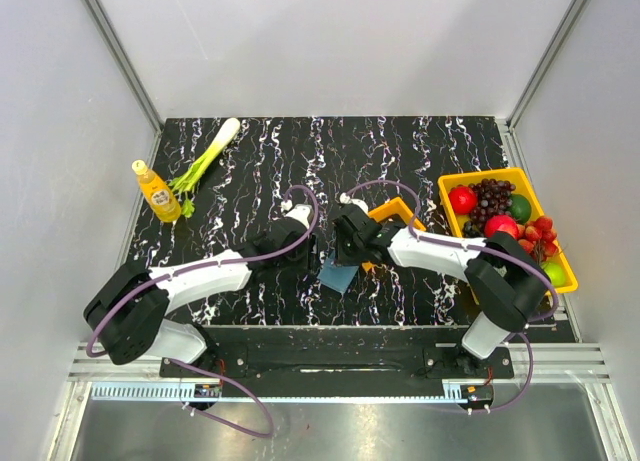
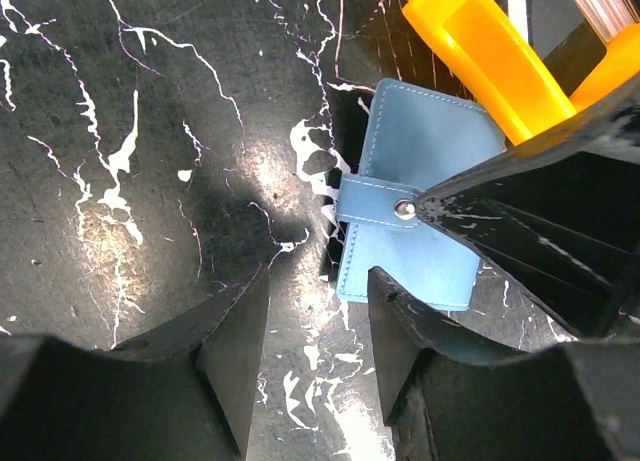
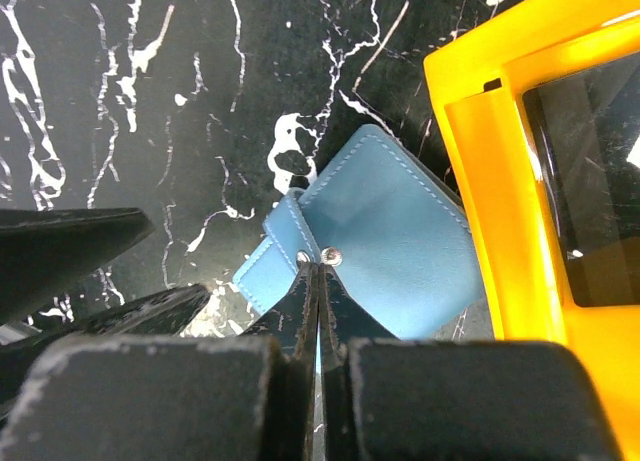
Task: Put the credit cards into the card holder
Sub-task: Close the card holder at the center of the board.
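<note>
The card holder (image 1: 337, 275) is a blue wallet lying closed on the black marble table, its strap unsnapped. It also shows in the left wrist view (image 2: 420, 231) and the right wrist view (image 3: 390, 251). My right gripper (image 1: 350, 249) is shut, its tips (image 3: 318, 271) resting on the strap at the snap. I cannot tell whether it pinches the strap. My left gripper (image 2: 318, 326) is open and empty, just left of the wallet, low over the table. A dark credit card (image 3: 600, 181) lies in the small orange tray (image 3: 480, 131).
The orange tray (image 1: 395, 214) sits right behind the wallet, touching its far edge. A big yellow bin (image 1: 450, 193) of fruit stands at the right. A yellow bottle (image 1: 157, 192) and a green leek (image 1: 205, 159) lie at the back left.
</note>
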Robot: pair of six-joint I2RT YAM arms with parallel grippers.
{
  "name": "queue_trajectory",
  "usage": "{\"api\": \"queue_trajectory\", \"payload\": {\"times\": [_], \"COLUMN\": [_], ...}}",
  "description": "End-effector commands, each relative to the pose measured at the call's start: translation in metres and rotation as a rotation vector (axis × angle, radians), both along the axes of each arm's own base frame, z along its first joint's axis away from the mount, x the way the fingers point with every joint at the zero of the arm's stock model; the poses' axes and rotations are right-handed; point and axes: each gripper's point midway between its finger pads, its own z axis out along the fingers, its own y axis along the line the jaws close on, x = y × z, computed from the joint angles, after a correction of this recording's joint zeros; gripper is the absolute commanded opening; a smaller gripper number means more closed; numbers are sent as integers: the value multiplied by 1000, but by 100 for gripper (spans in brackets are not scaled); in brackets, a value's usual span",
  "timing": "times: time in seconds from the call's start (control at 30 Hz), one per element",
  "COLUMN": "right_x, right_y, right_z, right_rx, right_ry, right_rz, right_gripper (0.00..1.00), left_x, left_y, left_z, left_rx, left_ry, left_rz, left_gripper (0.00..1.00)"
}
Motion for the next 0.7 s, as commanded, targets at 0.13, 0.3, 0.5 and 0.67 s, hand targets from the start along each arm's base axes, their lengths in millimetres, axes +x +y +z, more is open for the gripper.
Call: {"api": "queue_trajectory", "payload": {"times": [0.13, 0.3, 0.5, 0.67], "right_x": [7, 6, 7, 5], "right_y": [-1, -12, -18, -20], "right_z": [16, -1, -4, -12], "right_rx": [19, -52, -81, -97], "right_ry": [-69, -54, -62, -43], "right_rz": [-22, -38, -42, -42], "right_gripper": [0, 0, 0, 0], "left_x": [11, 10, 9, 6], "left_y": [-9, -9, -13, -18], "left_z": [12, 13, 14, 9], "left_rx": [-16, -20, -14, 3], "left_ry": [-50, -51, -66, -59], "left_rz": [-3, -3, -36, -46], "left_gripper": [48, 48, 48, 48]}}
